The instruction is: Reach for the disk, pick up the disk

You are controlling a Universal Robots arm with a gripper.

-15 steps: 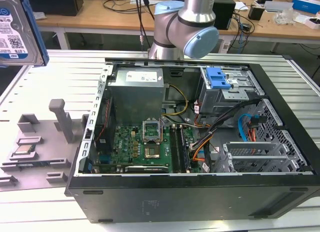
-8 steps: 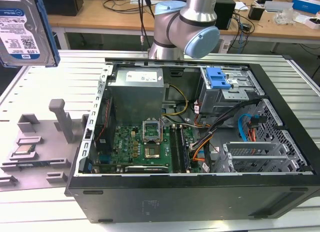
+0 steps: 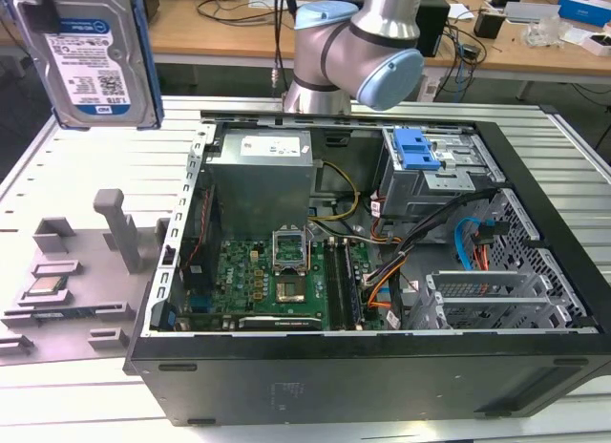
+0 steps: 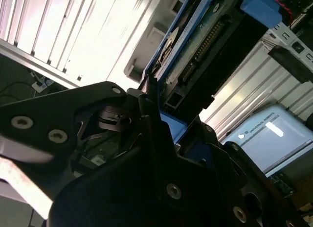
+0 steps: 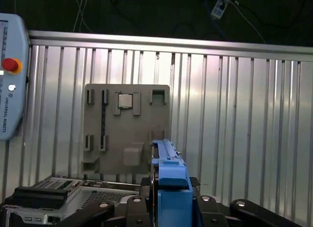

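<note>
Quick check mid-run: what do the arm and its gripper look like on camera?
In the exterior view, the arm has silver metal tubes and rounded grey joints with light-blue end caps. In both wrist views, the gripper is matte black, built of angular linked plates dotted with silver screw heads.

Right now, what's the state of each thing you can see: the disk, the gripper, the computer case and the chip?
disk: in the air, upright, clamped in the gripper.
gripper: shut on the disk.
computer case: lying on its side, side panel off.
CPU chip: seated in the grey holder.
</note>
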